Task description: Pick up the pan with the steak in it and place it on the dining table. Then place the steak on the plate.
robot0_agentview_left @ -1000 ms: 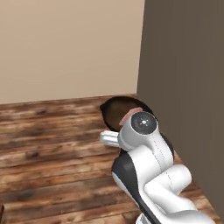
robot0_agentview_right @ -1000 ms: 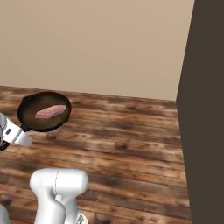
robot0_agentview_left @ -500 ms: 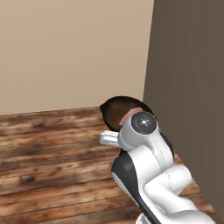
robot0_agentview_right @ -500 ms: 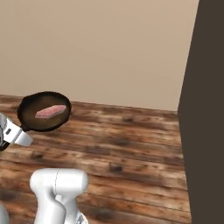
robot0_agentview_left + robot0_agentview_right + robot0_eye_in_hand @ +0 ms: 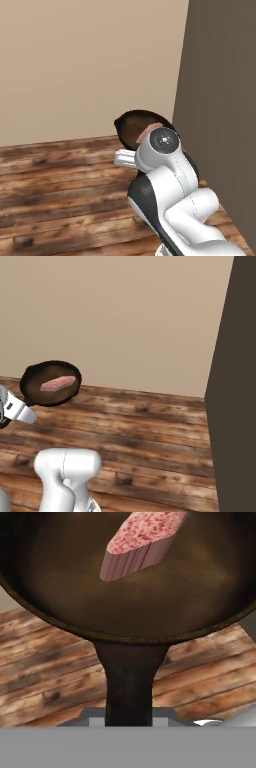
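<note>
Above wood floor (image 5: 150, 431) — pan (image 5: 50, 383) gripped, steak (image 5: 57, 383) inside

Dark round pan (image 5: 50, 383) aloft and level, pinkish-red steak (image 5: 57, 383) flat inside, short black handle (image 5: 129, 682) nearest the camera.

The base has driven on: the plank floor (image 5: 150, 431) slid down and the dark wall (image 5: 220, 110) shifted right

2 base views flanking arm, sharing pan (image 5: 50, 383), hand view close above handle
</note>
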